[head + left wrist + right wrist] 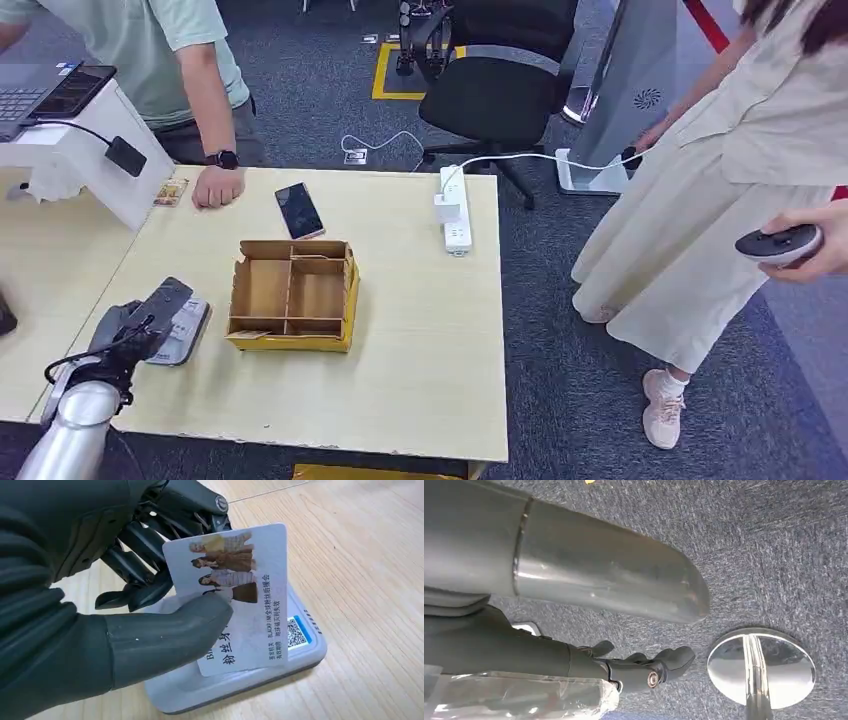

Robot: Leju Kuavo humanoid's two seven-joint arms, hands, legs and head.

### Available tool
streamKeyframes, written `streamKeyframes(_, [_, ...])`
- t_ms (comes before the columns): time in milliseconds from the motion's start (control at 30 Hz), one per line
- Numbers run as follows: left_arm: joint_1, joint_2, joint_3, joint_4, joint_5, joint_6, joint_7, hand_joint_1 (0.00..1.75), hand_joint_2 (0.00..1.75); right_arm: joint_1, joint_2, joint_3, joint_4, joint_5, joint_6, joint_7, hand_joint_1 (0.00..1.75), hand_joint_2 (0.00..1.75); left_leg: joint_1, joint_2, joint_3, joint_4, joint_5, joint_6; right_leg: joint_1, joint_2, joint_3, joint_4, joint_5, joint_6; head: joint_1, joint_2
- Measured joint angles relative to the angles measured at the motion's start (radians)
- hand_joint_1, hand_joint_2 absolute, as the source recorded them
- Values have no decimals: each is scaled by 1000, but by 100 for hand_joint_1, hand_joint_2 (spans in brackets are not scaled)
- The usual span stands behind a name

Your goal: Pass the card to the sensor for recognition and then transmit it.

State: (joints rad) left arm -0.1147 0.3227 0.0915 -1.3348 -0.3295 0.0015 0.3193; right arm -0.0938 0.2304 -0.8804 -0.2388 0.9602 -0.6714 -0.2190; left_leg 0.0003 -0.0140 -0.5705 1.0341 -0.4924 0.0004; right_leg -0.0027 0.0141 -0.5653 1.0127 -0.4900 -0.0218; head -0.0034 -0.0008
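Looking down from the head view, the left robot hand (140,325) sits at the near left part of the wooden surface (420,330), directly over a grey card reader (185,330). A partitioned cardboard box (292,295) stands just beside the reader, toward the middle of the surface. A phone (299,210) lies flat beyond the box, and a white power strip (456,210) lies near the far right edge. One person rests a hand (217,186) on the far edge of the surface; a second person stands on the carpet to the right, holding a dark round device (778,244).

Left wrist view: the left robot hand (100,605) is clamped on the card (240,595), with the thumb (170,635) pressed on the printed face and the dark fingers (135,580) behind it. The card is tilted, its lower edge over the top of the card reader (240,680); whether it touches cannot be told. A blue code sticker (298,631) shows on the reader beside the card.

Right wrist view: the right robot hand (644,667) hangs above grey carpet (774,555), fingers loosely apart and holding nothing. A round chrome base (761,667) stands on the carpet nearby.
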Motion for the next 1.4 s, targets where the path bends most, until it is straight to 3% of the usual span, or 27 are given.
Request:
streamKeyframes(367, [-49, -2, -19, 54, -118, 88, 18, 175, 175, -4, 0, -14, 0, -54, 0, -14, 0, 0, 0, 0, 0, 0, 0, 0, 0, 0, 0, 0, 0, 0, 0, 0])
streamKeyframes(567, [-60, -2, -27, 73, -146, 97, 26, 175, 175, -5, 0, -26, 0, -63, 4, -20, 0, 0, 0, 0, 0, 0, 0, 0, 0, 0, 0, 0, 0, 0, 0, 0])
streamKeyframes(967, [-93, -3, -57, 96, -140, 31, 27, 175, 175, -7, 0, -50, 0, -98, 13, -37, 0, 0, 0, 0, 0, 0, 0, 0, 0, 0, 0, 0, 0, 0, 0, 0])
streamKeyframes(1400, [-112, -1, -82, 127, -141, 1, 16, 175, 175, -11, 0, -61, 0, -119, 14, -44, 0, 0, 0, 0, 1, 0, 0, 0, 0, 0, 1, 0, 0, 0, 0, 0])
